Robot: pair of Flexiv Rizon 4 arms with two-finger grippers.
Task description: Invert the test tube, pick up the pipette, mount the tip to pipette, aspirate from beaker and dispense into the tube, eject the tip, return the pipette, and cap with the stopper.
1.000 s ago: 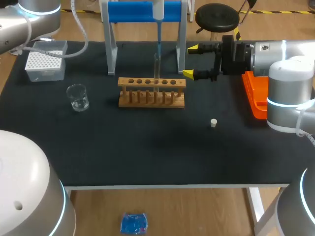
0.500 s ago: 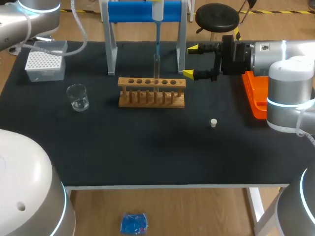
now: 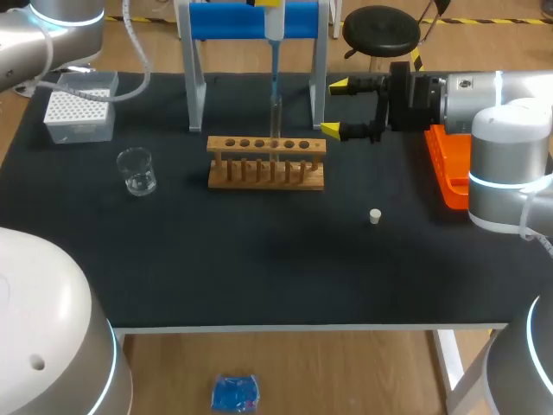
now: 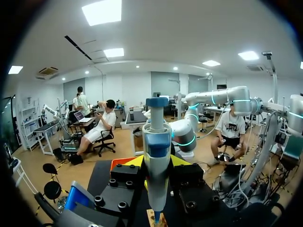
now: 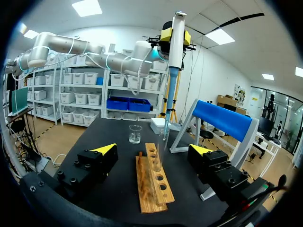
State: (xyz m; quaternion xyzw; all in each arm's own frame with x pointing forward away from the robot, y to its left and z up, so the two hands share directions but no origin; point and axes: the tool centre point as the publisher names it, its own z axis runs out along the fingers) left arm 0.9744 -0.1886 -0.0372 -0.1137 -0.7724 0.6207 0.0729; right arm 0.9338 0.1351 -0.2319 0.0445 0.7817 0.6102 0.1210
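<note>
pipette [image 3: 274,52] hangs upright over the middle of the wooden rack [image 3: 266,164], clamped between the yellow tips of the left gripper [image 4: 156,163], its blue tip pointing down at the mouth of the test tube [image 3: 276,117] that stands in the rack; whether the tip is inside the tube cannot be told. right gripper [image 3: 335,107] hovers just off the rack's right end, its fingers spread wide with nothing between them. beaker [image 3: 136,170] sits left of the rack, the stopper [image 3: 375,216] lies on the mat nearer the front, and the tip box [image 3: 79,105] is at the far left corner.
</note>
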